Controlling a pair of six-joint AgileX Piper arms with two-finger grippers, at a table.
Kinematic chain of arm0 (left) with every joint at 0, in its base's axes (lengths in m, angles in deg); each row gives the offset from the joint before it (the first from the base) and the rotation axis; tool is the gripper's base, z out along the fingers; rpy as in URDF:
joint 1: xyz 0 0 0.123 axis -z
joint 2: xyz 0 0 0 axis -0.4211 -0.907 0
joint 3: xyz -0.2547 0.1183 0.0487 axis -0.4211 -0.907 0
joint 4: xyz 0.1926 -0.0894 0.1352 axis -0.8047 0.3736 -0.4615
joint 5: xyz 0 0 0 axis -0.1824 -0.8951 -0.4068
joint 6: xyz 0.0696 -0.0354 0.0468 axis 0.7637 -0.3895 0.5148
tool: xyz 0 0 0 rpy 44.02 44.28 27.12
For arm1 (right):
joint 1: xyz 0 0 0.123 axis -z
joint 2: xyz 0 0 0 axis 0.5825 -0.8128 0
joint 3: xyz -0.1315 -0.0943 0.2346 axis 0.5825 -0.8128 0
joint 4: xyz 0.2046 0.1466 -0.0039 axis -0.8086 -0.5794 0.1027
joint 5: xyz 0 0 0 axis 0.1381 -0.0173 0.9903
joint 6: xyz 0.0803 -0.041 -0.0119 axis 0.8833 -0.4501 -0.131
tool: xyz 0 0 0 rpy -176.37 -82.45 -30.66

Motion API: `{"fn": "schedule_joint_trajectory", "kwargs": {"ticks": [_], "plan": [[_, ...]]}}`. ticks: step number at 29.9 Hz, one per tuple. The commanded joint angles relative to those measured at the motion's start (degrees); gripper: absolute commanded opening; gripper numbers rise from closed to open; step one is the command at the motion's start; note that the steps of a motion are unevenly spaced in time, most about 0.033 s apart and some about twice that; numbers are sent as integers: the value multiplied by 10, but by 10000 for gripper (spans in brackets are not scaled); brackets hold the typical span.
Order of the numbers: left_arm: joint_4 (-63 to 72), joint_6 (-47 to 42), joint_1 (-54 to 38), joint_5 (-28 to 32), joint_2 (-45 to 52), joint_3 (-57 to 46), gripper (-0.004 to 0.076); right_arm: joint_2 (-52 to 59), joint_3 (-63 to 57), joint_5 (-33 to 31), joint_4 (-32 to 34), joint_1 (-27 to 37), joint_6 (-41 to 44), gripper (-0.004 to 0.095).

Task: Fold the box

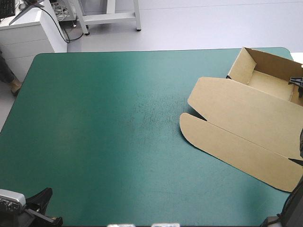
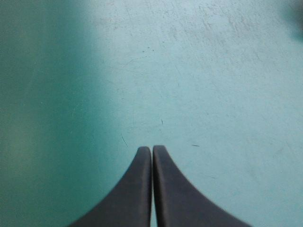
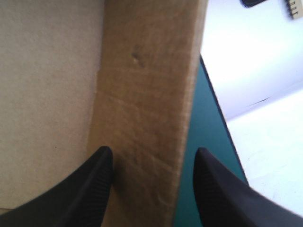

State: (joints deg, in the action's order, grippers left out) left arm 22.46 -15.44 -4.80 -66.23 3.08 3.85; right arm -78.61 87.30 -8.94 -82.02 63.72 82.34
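left gripper (image 2: 152,149) closed over teal-green cover (image 2: 213,71) | right gripper (image 3: 154,155) spread astride box (image 3: 147,85) wall, wrist view and partly high view

1. You are in a lab or robot test room, as far as the views show; they do not tell you more exactly.
2. Your table (image 1: 142,53) is a work bench under a plain teal-green cover (image 1: 94,142), scuffed in the middle.
3. A robot's tool is at it: the left gripper (image 2: 152,149) hangs over the cover, its black fingers (image 2: 137,189) together.
4. Beyond the far edge the floor (image 1: 199,23) is smooth and pale grey.
5. A white cabinet (image 1: 28,38) stands by the far left corner, with a black cable (image 1: 57,26) running down its side.
6. A white frame (image 1: 110,17) stands on that floor, with loose wires (image 1: 64,12) bundled beside it.
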Motion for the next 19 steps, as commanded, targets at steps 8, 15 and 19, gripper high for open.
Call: {"fn": "schedule_joint_trajectory", "kwargs": {"ticks": [8,15,19], "plan": [[-1,-4,-1,37,-9,13,-8,200,56,-6,-129,2,-10,473],[-1,-4,-1,37,-9,13,-8,332,55,-7,-206,-77,-61,-8],[-1,-4,-1,37,-9,13,-8,409,17,-7,-197,-173,-86,-16]]}}
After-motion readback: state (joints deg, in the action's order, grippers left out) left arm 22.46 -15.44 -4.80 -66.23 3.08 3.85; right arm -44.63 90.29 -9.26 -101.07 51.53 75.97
